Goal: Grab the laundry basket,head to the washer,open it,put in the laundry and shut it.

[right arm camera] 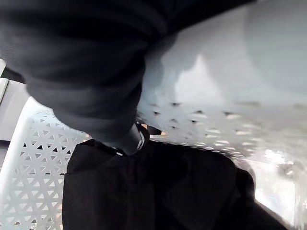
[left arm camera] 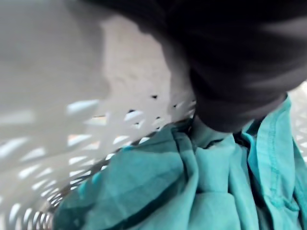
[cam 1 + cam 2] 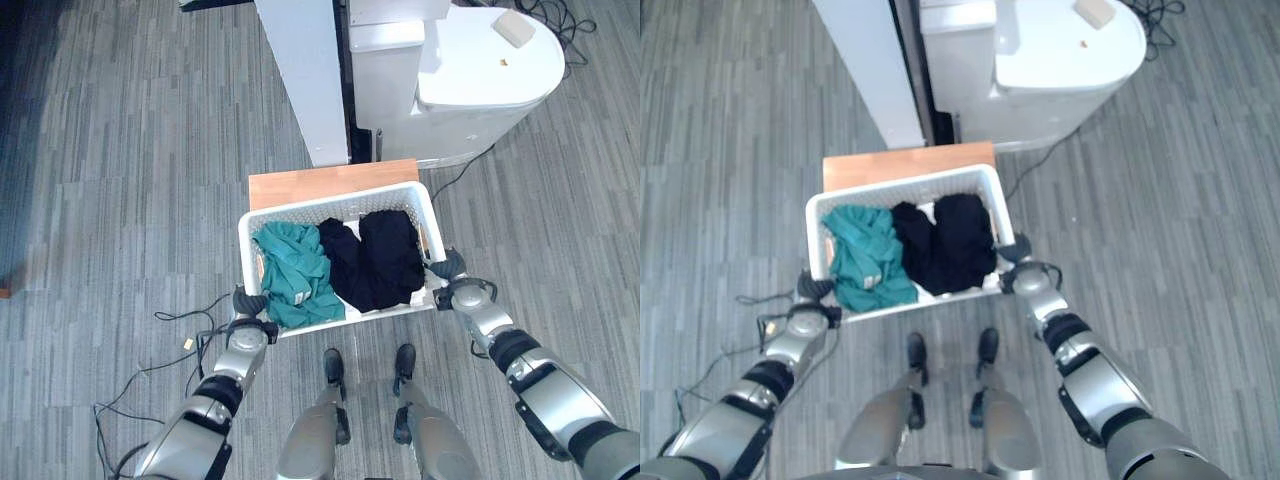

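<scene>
So the white laundry basket point(image 3: 340, 205) sits on a small wooden desk point(image 3: 300, 186), right in front of the robot. Inside there's a teal garment point(image 3: 293, 272) on the left and a black pile of clothes point(image 3: 378, 258) on the right. The left hand point(image 3: 250, 307) is at the basket's left end and the right hand point(image 3: 455, 280) at its right end, but honestly can't tell whether the fingers are curled on the rim. The white toilet point(image 3: 470, 80) stands just beyond the desk.

Both hands, left hand point(image 3: 812, 300) and right hand point(image 3: 1021, 266), apparently grip the white laundry basket point(image 3: 902, 188) of clothes.
</scene>
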You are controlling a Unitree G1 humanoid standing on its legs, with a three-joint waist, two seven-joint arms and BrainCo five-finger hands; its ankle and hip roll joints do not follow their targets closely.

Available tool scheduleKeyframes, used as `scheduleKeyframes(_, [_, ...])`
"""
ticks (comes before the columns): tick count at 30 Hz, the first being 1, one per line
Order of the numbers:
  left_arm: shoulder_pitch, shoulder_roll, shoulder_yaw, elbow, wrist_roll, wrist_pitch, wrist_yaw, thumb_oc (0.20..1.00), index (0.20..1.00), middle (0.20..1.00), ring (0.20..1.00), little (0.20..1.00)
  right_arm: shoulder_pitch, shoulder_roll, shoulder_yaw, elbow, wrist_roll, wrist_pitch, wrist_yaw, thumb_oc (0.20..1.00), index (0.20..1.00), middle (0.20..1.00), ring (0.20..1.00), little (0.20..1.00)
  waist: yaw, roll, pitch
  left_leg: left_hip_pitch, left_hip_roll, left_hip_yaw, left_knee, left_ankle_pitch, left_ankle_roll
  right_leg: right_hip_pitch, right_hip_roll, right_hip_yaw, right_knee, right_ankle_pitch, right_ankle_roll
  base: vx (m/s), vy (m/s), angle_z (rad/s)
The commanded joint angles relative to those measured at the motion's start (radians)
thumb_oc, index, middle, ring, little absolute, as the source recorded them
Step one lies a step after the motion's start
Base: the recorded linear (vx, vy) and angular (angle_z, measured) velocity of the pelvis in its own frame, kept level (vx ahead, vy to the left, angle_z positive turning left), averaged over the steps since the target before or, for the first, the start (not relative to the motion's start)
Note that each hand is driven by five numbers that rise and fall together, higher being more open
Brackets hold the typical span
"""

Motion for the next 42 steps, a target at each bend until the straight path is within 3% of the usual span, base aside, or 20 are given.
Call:
scheduleKeyframes(1, [0.075,-0.025,0.035,-0.142,-0.015,-0.072,-0.022,0.2,0.2,0.2,0.2,0.2,0.133,0.04,-0.029,-0.184,-0.023,-0.065,0.078,0.2,0.2,0.2,0.2,0.2,-0.012,-0.044,-0.076,-0.011,-0.036,-0.008,0.002,-0.02,-0.033,-0.011,-0.037,0.064,0.098,-0.117,0.102,0.03,-0.017,0.02])
scheduleKeyframes(9, [0.306,-0.015,0.105,-0.429,-0.013,-0.067,-0.097,0.2,0.2,0.2,0.2,0.2,0.415,-0.064,-0.183,-0.526,-0.141,-0.078,0.125,0.2,0.2,0.2,0.2,0.2,-0.047,-0.032,-0.138,0.083,-0.032,0.002,-0.001,-0.048,-0.032,0.084,-0.03,0.054,0.083,-0.144,0.1,0.04,-0.033,-0.01])
scheduleKeyframes(13, [0.42,-0.015,0.116,-0.553,-0.011,-0.049,-0.156,0.2,0.2,0.2,0.2,0.2,0.575,-0.073,-0.283,-0.682,-0.16,-0.091,0.15,0.2,0.2,0.2,0.2,0.2,-0.079,-0.025,-0.173,0.127,-0.02,0.007,0.003,-0.053,-0.036,0.127,-0.016,0.068,0.088,-0.167,0.09,0.02,-0.081,-0.1])
scheduleKeyframes(18, [0.47,-0.017,0.107,-0.613,-0.013,-0.041,-0.167,0.2,0.2,0.2,0.2,0.2,0.658,-0.075,-0.327,-0.751,-0.144,-0.102,0.163,0.2,0.2,0.2,0.2,0.2,-0.105,-0.031,-0.187,0.14,-0.011,0.013,0.042,-0.071,-0.038,0.147,-0.005,0.089,0.086,-0.173,0.082,-0.02,-0.048,-0.17])
scheduleKeyframes(20, [0.487,-0.028,0.102,-0.642,-0.031,-0.047,-0.161,0.2,0.2,0.2,0.2,0.2,0.675,-0.08,-0.331,-0.782,-0.147,-0.105,0.162,0.2,0.2,0.2,0.2,0.2,-0.11,-0.036,-0.185,0.138,-0.031,-0.069,0.068,-0.096,-0.035,0.136,0.002,0.127,0.103,-0.175,0.077,-0.04,0.03,-0.3])
scheduleKeyframes(21, [0.486,-0.027,0.102,-0.642,-0.031,-0.047,-0.161,0.2,0.2,0.2,0.2,0.2,0.675,-0.08,-0.332,-0.782,-0.147,-0.104,0.162,0.2,0.2,0.2,0.2,0.2,-0.11,-0.037,-0.187,0.134,-0.031,-0.068,0.068,-0.093,-0.036,0.132,0.002,0.128,0.102,-0.172,0.076,-0.04,0.047,-0.67])
scheduleKeyframes(22, [0.482,-0.026,0.085,-0.656,-0.026,-0.046,-0.163,0.2,0.2,0.2,0.2,0.2,0.692,-0.087,-0.341,-0.793,-0.148,-0.105,0.166,0.2,0.2,0.2,0.2,0.2,-0.123,-0.038,-0.19,0.129,-0.058,-0.137,0.07,-0.114,-0.031,0.117,0.011,0.164,0.108,-0.166,0.075,-0.01,0.032,-0.88])
scheduleKeyframes(23, [0.482,-0.027,0.084,-0.655,-0.026,-0.047,-0.163,0.2,0.2,0.2,0.2,0.2,0.693,-0.087,-0.341,-0.795,-0.148,-0.105,0.166,0.2,0.2,0.2,0.2,0.2,-0.122,-0.037,-0.191,0.13,-0.058,-0.137,0.07,-0.115,-0.031,0.116,0.011,0.165,0.108,-0.167,0.075,0.03,0.084,-1.1])
scheduleKeyframes(25, [0.486,-0.009,0.073,-0.681,-0.006,-0.045,-0.176,0.2,0.2,0.2,0.2,0.2,0.723,-0.099,-0.369,-0.811,-0.147,-0.107,0.17,0.2,0.2,0.2,0.2,0.2,-0.167,-0.033,-0.213,0.152,-0.064,-0.105,0.047,-0.128,-0.016,0.103,0.024,0.22,0.107,-0.148,0.086,0.05,0.086,-0.7])
scheduleKeyframes(29, [0.466,0.007,0.068,-0.698,0.007,-0.045,-0.175,0.2,0.2,0.2,0.2,0.2,0.714,-0.094,-0.378,-0.823,-0.134,-0.11,0.165,0.2,0.2,0.2,0.2,0.2,-0.197,-0.039,-0.205,0.159,-0.057,-0.012,0.053,-0.147,0.0,0.053,0.046,0.304,0.131,-0.128,0.111,-0.06,0.102,-1.03])
scheduleKeyframes(30, [0.441,0.02,0.078,-0.715,0.012,-0.051,-0.157,0.2,0.2,0.2,0.2,0.2,0.686,-0.077,-0.366,-0.837,-0.133,-0.12,0.162,0.2,0.2,0.2,0.2,0.2,-0.212,-0.05,-0.184,0.156,-0.036,0.111,0.07,-0.172,0.017,-0.018,0.061,0.322,0.175,-0.112,0.137,-0.12,0.018,-1.8])
scheduleKeyframes(31, [0.441,0.021,0.079,-0.715,0.012,-0.052,-0.157,0.2,0.2,0.2,0.2,0.2,0.685,-0.077,-0.366,-0.837,-0.133,-0.12,0.161,0.2,0.2,0.2,0.2,0.2,-0.208,-0.052,-0.186,0.152,-0.036,0.116,0.07,-0.169,0.016,-0.023,0.062,0.327,0.174,-0.107,0.136,-0.14,-0.042,-2.58])
scheduleKeyframes(32, [0.433,0.029,0.086,-0.728,0.012,-0.056,-0.153,0.2,0.2,0.2,0.2,0.2,0.68,-0.062,-0.359,-0.847,-0.133,-0.128,0.163,0.2,0.2,0.2,0.2,0.2,-0.196,-0.054,-0.181,0.165,-0.016,0.189,0.059,-0.173,0.016,-0.037,0.016,0.18,0.185,-0.112,0.134,-0.04,-0.072,-2.03])
scheduleKeyframes(33, [0.433,0.029,0.085,-0.728,0.011,-0.056,-0.153,0.2,0.2,0.2,0.2,0.2,0.681,-0.061,-0.359,-0.847,-0.134,-0.128,0.163,0.2,0.2,0.2,0.2,0.2,-0.195,-0.054,-0.18,0.166,-0.016,0.188,0.059,-0.173,0.016,-0.037,0.016,0.179,0.186,-0.113,0.134,-0.02,-0.112,-2.1])
scheduleKeyframes(34, [0.432,0.032,0.087,-0.73,0.011,-0.056,-0.156,0.2,0.2,0.2,0.2,0.2,0.687,-0.057,-0.359,-0.855,-0.133,-0.129,0.166,0.2,0.2,0.2,0.2,0.2,-0.192,-0.053,-0.182,0.173,-0.004,0.214,0.057,-0.168,0.012,-0.035,-0.01,0.095,0.19,-0.123,0.129,0.1,-0.109,-1.5])
scheduleKeyframes(35, [0.44,0.034,0.098,-0.74,0.005,-0.056,-0.155,0.2,0.2,0.2,0.2,0.2,0.693,-0.052,-0.356,-0.86,-0.137,-0.134,0.165,0.2,0.2,0.2,0.2,0.2,-0.17,-0.041,-0.186,0.208,0.024,0.264,0.061,-0.188,0.001,-0.017,-0.07,-0.085,0.223,-0.168,0.118,0.1,-0.113,-1.19])
scheduleKeyframes(36, [0.44,0.035,0.098,-0.74,0.005,-0.056,-0.155,0.2,0.2,0.2,0.2,0.2,0.694,-0.052,-0.356,-0.861,-0.137,-0.133,0.165,0.2,0.2,0.2,0.2,0.2,-0.171,-0.042,-0.185,0.21,0.024,0.263,0.061,-0.189,0.0,-0.016,-0.07,-0.086,0.226,-0.172,0.117,0.13,-0.176,-1.92])
scheduleKeyframes(37, [0.452,0.035,0.103,-0.743,0.008,-0.053,-0.163,0.2,0.2,0.2,0.2,0.2,0.696,-0.052,-0.356,-0.866,-0.136,-0.135,0.169,0.2,0.2,0.2,0.2,0.2,-0.17,-0.045,-0.195,0.229,0.043,0.333,0.071,-0.192,-0.005,0.001,-0.108,-0.19,0.24,-0.18,0.109,0.11,-0.197,-1.74])
scheduleKeyframes(41, [0.469,0.025,0.091,-0.729,0.027,-0.047,-0.194,0.2,0.2,0.2,0.2,0.2,0.721,-0.058,-0.375,-0.876,-0.129,-0.133,0.183,0.2,0.2,0.2,0.2,0.2,-0.194,-0.049,-0.214,0.258,0.064,0.38,0.119,-0.214,-0.022,0.013,-0.099,-0.155,0.21,-0.185,0.104,0.2,-0.223,-1.18])
scheduleKeyframes(42, [0.468,0.018,0.076,-0.728,0.026,-0.049,-0.205,0.2,0.2,0.2,0.2,0.2,0.735,-0.073,-0.386,-0.882,-0.121,-0.136,0.18,0.2,0.2,0.2,0.2,0.2,-0.207,-0.052,-0.211,0.247,0.1,0.377,0.241,-0.221,-0.03,0.037,-0.078,-0.111,0.191,-0.195,0.084,0.18,-0.207,-0.68])
